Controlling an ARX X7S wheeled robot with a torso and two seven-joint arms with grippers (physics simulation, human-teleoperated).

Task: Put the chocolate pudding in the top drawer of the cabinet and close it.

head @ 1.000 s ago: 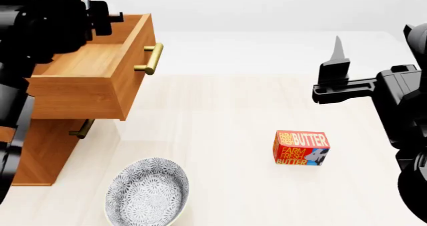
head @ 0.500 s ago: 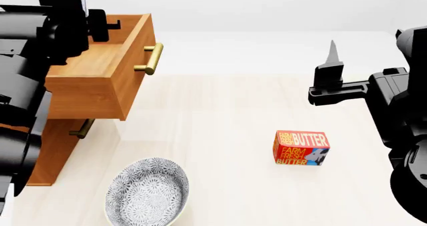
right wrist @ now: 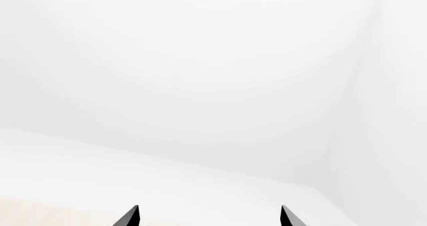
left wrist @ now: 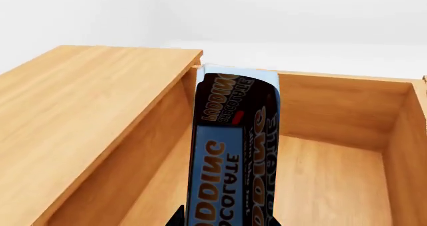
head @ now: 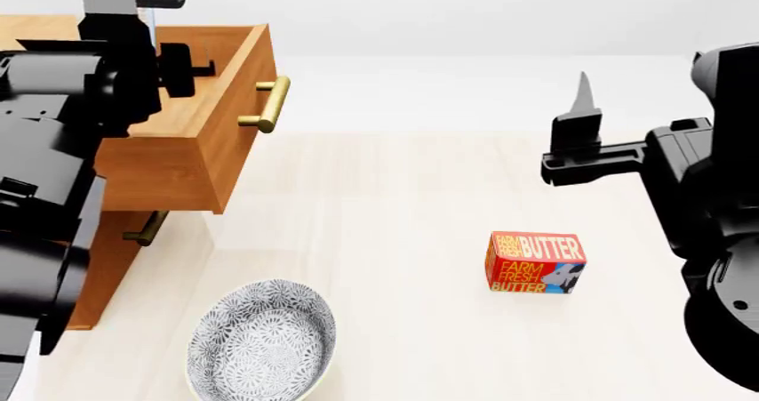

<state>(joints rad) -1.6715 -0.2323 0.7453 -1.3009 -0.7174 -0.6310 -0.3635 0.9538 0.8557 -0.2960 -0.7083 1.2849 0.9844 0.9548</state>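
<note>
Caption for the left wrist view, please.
Left gripper holds the chocolate pudding above the open top drawer.

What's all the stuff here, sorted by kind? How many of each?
Food boxes: 2, the chocolate pudding and a butter box
Bowls: 1, patterned bowl
Cabinets: 1, wooden cabinet with its top drawer open
Total: 4

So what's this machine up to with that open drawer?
Its left hand is holding the chocolate pudding box over the pulled-out top drawer of the cabinet, apparently about to put it in. The drawer looks empty and is not yet closed. The right hand is open and idle in the air. A butter box and a patterned bowl sit untouched on the table.
</note>
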